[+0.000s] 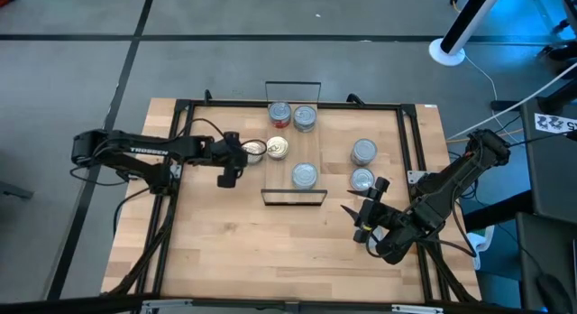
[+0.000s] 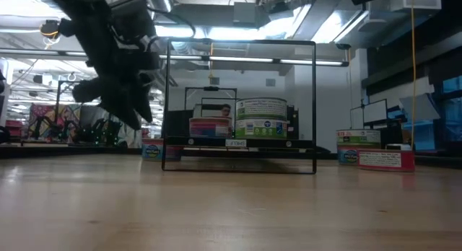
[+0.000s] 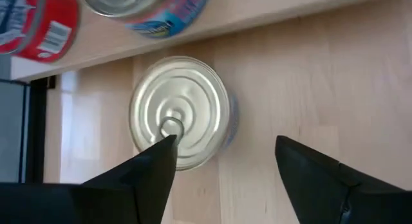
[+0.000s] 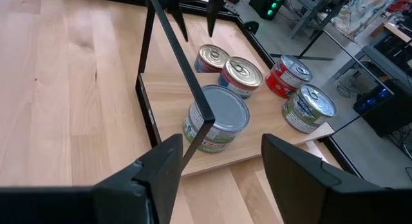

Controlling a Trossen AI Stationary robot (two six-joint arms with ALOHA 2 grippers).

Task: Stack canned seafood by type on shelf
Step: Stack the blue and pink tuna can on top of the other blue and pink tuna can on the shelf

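Silver-topped tins: five sit on the shelf (image 1: pixel 295 161), two of them stacked, among them a red-labelled tin (image 1: pixel 279 114) at the far end and a green-labelled tin (image 1: pixel 305 176) near the front. Others remain on the counter (image 1: pixel 225 233): one tin (image 1: pixel 253 151) just left of the shelf, and several tins (image 1: pixel 363 165) to its right. Task judged under halfway; sorting by type pending.

Left gripper (image 1: pixel 225 174), jaws wide and empty, hovers by the left tin. Right gripper (image 1: pixel 364 213) waits near the front right, jaws apart, empty.
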